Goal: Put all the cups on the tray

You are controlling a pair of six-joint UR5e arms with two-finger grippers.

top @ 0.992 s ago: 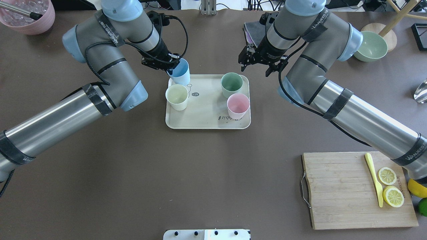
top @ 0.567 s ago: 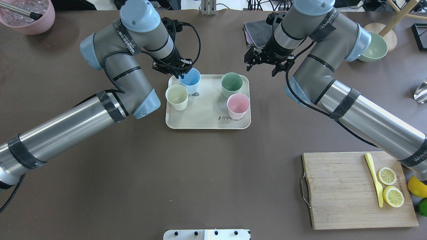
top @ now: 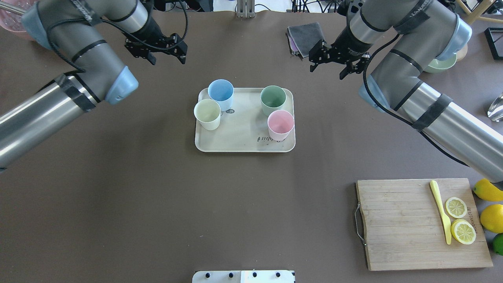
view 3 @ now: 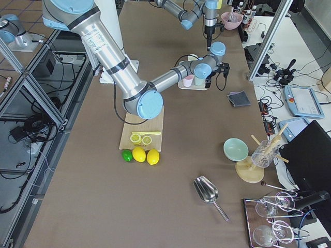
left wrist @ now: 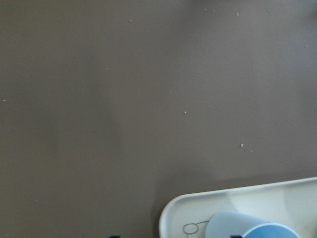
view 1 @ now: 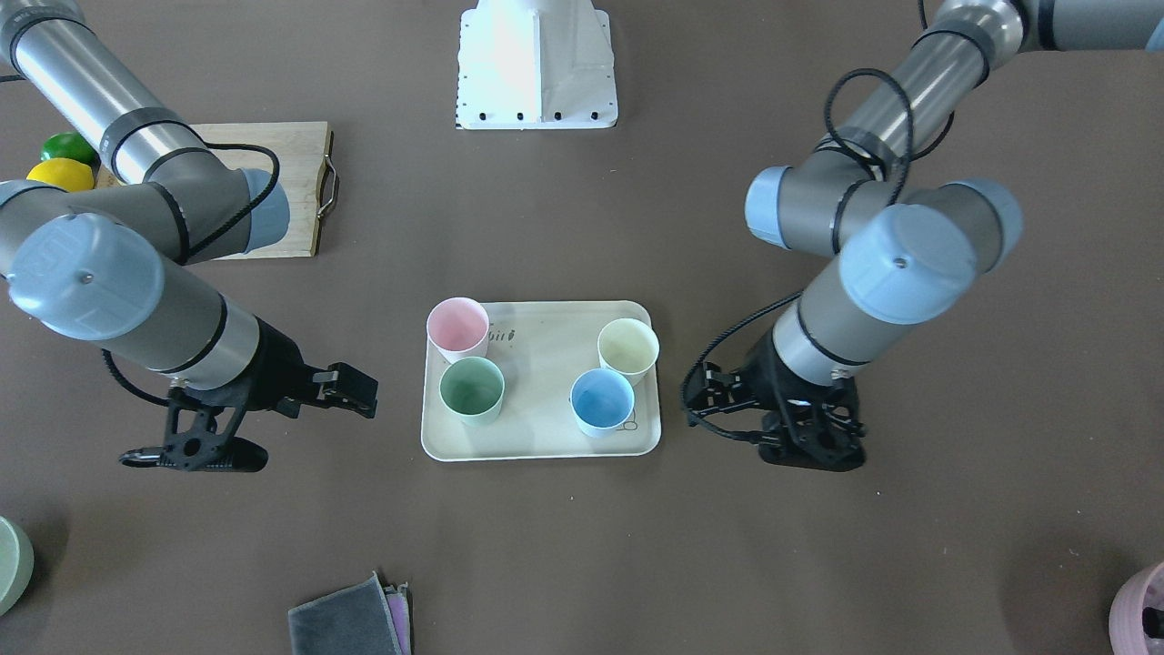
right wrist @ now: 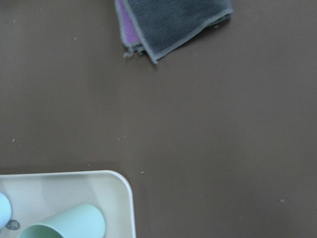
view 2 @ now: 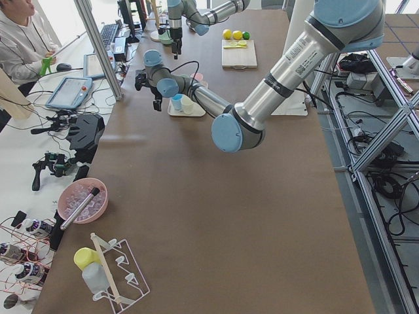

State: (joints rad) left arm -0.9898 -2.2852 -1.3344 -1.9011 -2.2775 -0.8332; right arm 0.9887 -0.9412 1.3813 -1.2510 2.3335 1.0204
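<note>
Left hand (top: 167, 59) hangs with its fingers spread and nothing between them, over the brown desk (top: 157, 196) beyond the far-left corner of the flat cream-beige rectangular tray with a raised rim (top: 239, 135). The right hand (top: 328, 71) is likewise spread and empty, beyond the tray's far-right corner, near a folded grey cloth (top: 304, 36).

All four small matte tapered cups stand upright inside the rim, mouths up: the light blue cup (top: 220, 91) at the far-left corner, the cream-white cup (top: 207, 112) just beside it on the near side, the sage green cup (top: 273, 97) far right, and the pastel pink cup (top: 280, 122) close in front of that. Whether neighbouring cups touch cannot be told.

From either hand the tray lies inward and back toward the robot. The left hand is nearer the blue and cream pair, the right nearer the green and pink. By my reading the placing is done; no cup is left off the tray.
</note>
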